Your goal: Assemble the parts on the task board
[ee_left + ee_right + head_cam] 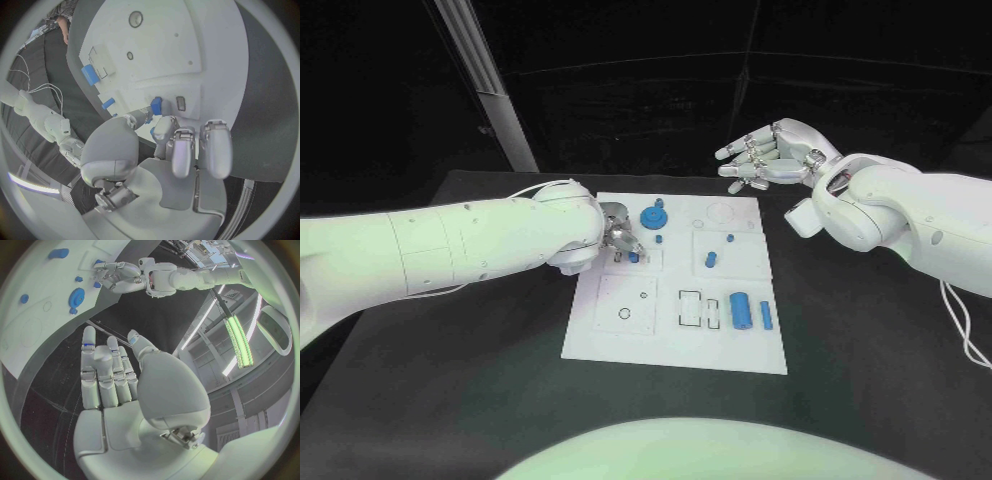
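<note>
I am pinching a small blue part (pixel 155 106) in my left hand (pixel 615 238) over the task board (pixel 610 335), keeping it upright while holding still (right hand (pixel 764 156) hovering spread, holding nothing).

Left silver hand (pixel 615 238) low over the white task board (pixel 678 345), at its upper-left corner — it pinches the small blue part (pixel 633 256) between its fingers. Right silver hand (pixel 764 156) raised beyond the far edge. Board's near strip bare; blue cylinders (pixel 741 311) crowd the lower right.
</note>
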Robot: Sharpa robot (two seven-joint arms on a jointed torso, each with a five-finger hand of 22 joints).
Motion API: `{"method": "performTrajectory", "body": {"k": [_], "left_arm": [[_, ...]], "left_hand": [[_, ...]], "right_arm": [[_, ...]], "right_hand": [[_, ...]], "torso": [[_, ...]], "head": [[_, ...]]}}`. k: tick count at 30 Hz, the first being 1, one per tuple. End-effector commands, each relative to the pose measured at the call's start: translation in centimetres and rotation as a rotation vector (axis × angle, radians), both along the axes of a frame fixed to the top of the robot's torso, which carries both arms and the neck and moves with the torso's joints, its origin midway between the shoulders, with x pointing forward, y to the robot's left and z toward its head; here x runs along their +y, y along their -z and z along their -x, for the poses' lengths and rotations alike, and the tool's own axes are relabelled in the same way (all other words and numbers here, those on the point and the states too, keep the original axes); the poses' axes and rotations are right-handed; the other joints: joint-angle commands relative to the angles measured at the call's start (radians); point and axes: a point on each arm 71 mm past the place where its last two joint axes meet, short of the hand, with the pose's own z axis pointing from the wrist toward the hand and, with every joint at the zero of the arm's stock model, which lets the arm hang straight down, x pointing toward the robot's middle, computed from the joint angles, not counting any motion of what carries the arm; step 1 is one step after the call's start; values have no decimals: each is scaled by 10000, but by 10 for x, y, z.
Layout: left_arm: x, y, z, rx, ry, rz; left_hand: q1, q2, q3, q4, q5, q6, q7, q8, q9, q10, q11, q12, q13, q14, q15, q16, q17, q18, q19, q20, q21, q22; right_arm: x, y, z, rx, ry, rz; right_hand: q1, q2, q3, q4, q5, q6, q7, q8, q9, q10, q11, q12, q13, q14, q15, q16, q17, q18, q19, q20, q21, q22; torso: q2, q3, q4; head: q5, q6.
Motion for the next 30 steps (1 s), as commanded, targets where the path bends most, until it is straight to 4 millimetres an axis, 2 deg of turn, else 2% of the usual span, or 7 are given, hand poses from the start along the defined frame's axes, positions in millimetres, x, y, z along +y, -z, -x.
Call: {"method": "performTrajectory", "body": {"k": [1,7,18,22,24,25,30], "left_arm": [[-1,1,1,150,39,-44],[0,1,0,91,16,0],[3,0,-2,-26,-105,52],[5,0,-2,-92,-186,87],[7,0,0,-110,-217,119],[8,-1,0,-113,-226,134],[12,-8,2,-232,-267,361]], "left_hand": [[-136,-25,-142,91,-19,58,-12,38,-30,-11,-25,43,20,1039,-55,31,2634,-199,93,-65,44,269],[-793,-229,-1258,719,-96,279,-26,100,-117,43,-32,121,75,1039,-55,31,2634,-214,124,-67,74,340],[-723,-86,-3262,1444,-98,367,-115,123,-283,79,-104,157,93,1039,-129,31,2634,-225,157,-140,95,418],[-612,10,-3890,1754,-514,385,-130,157,-325,78,-113,145,72,1039,-142,31,2634,-223,156,-154,84,415],[-479,80,-4286,1953,-1057,383,-128,178,-354,76,-118,137,58,1039,-142,31,2634,-219,150,-156,68,401],[-433,99,-4464,2046,-1180,382,-131,188,-366,76,-112,136,53,1039,-148,31,2634,-219,149,-151,63,397],[-325,76,-4927,2222,-1238,337,-116,194,-400,14,-108,50,-59,1039,-140,31,2634,-200,116,-155,9,317]], "right_arm": [[1,-1,0,46,-138,-11],[2,0,0,92,-160,7],[2,0,0,153,-171,36],[2,0,0,167,-178,41],[2,0,0,180,-183,47],[2,0,0,184,-180,50],[1,1,-1,190,-160,60]], "right_hand": [[-127,16,3,86,29,-79,-10,-28,9,-96,-4,-11,-14,-94,24,-77,850,21,35,37,-69,-19],[-149,15,-9,107,31,-92,-2,-28,10,-139,8,-15,-18,-138,37,-174,853,20,21,50,-109,-37],[-168,10,-30,134,37,-140,25,-33,9,-237,40,-11,-20,-259,73,-402,867,17,-12,84,-205,-81],[-170,11,-32,136,37,-143,26,-33,9,-241,42,-10,-20,-263,75,-408,869,17,-13,86,-210,-84],[-169,12,-32,138,38,-146,28,-34,9,-246,43,-9,-19,-266,77,-410,873,18,-14,88,-215,-86],[-169,12,-32,138,38,-146,28,-34,9,-246,43,-9,-19,-266,77,-410,873,18,-14,88,-215,-86],[-169,12,-32,138,38,-146,28,-34,9,-246,43,-9,-19,-266,77,-410,873,18,-14,88,-215,-86]], "torso": [[1,-2,12],[-3,0,15],[-8,-7,18],[-11,-11,29],[-5,-14,23],[-5,-17,23],[-12,-5,23]], "head": [[1,-5],[-9,-19],[-19,-21],[-42,-13],[-39,-13],[-45,-2],[-58,11]]}}
